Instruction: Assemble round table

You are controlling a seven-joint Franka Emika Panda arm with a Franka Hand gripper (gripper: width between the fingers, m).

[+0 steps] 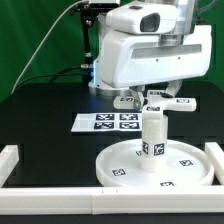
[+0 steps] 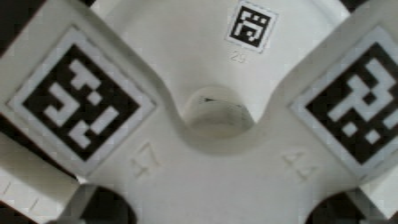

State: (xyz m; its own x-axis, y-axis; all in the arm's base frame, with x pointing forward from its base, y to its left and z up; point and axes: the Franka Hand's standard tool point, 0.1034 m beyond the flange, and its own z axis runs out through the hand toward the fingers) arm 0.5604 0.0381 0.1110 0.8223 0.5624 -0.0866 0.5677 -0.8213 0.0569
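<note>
The large rimmed round disc (image 1: 112,172) lies flat on the black table at the front. The short thick leg (image 1: 152,137) stands upright on its centre, with a tag on its side. My gripper (image 1: 152,99) hangs just above the leg's top, shut on a white tagged base piece (image 1: 184,104) with spreading feet. In the wrist view this base piece (image 2: 214,60) fills the picture: two big tagged feet spread to either side of a rounded notch. My gripper (image 2: 217,205) clasps it, and only the fingers' edges show at the corners. The leg is partly hidden there.
The marker board (image 1: 110,122) lies behind the disc. A white rail (image 1: 50,199) runs along the table's front, with a raised end at the exterior view's left (image 1: 8,160) and another at its right (image 1: 215,155). A green backdrop stands behind the arm.
</note>
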